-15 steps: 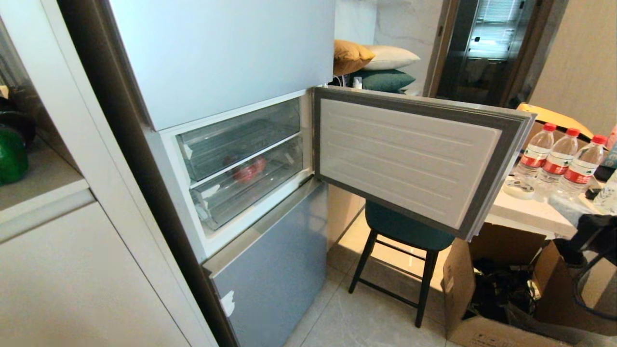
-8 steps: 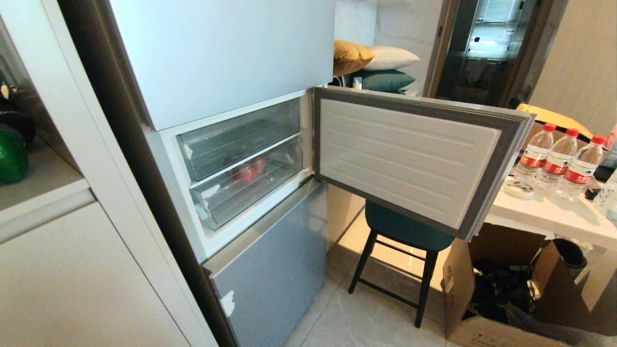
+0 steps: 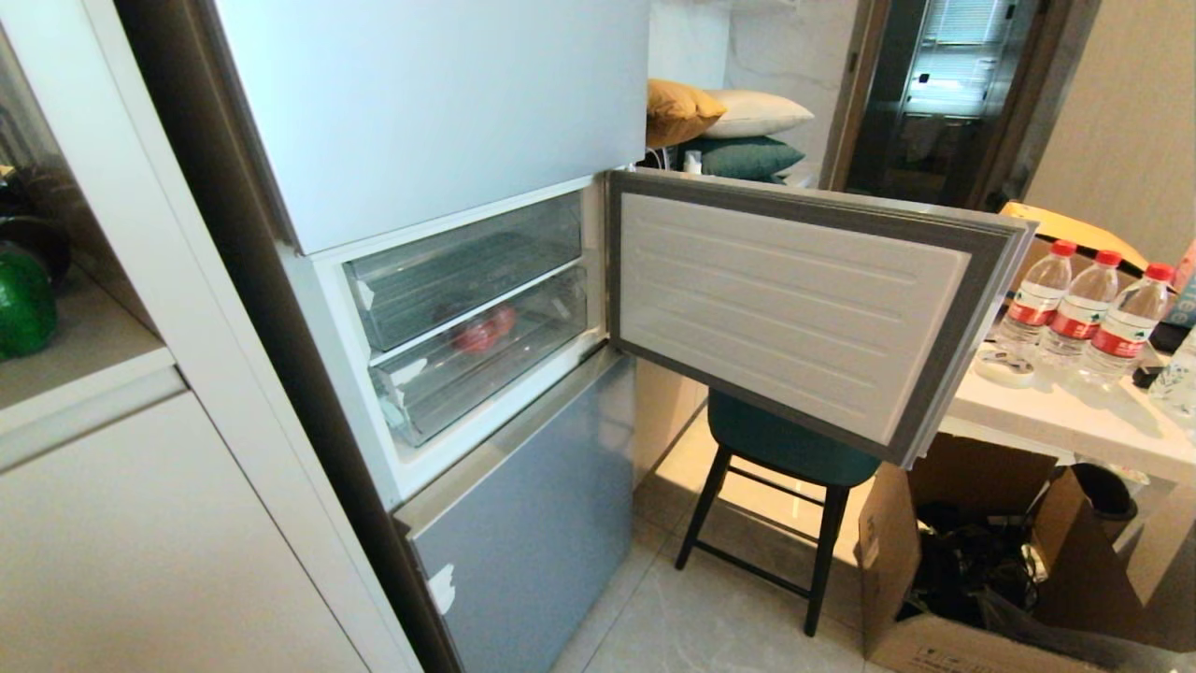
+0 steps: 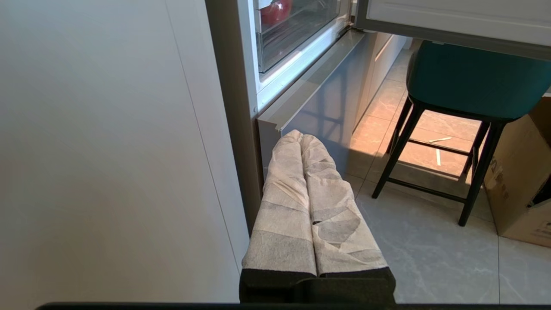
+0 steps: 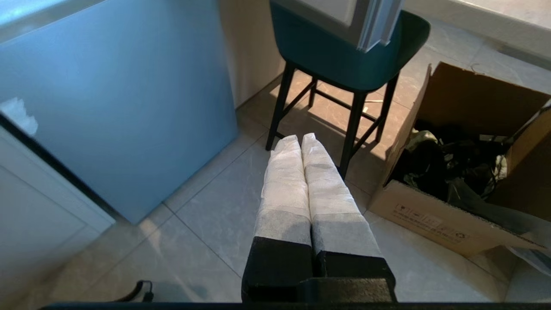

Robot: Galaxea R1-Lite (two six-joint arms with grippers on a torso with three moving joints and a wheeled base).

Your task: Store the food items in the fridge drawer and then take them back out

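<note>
Nothing here can really be read. The water bottles (image 3: 1081,307) on the desk (image 3: 1056,416) wear red labels with lettering too small to make out, and the cardboard box (image 5: 434,221) carries faint, illegible print.

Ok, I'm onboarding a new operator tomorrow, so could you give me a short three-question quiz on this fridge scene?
1. True or false: the fridge door stands open.
2. Multiple choice: the red item seen through the clear plastic is in A) the upper drawer, B) the lower drawer, C) the cardboard box.
3. How do the fingers of the left gripper and the right gripper stand, and does either hold anything?

Key
1. True; it swings out above the green stool.
2. B.
3. Both pairs are pressed together and empty, pointing roughly level, forward.
</note>
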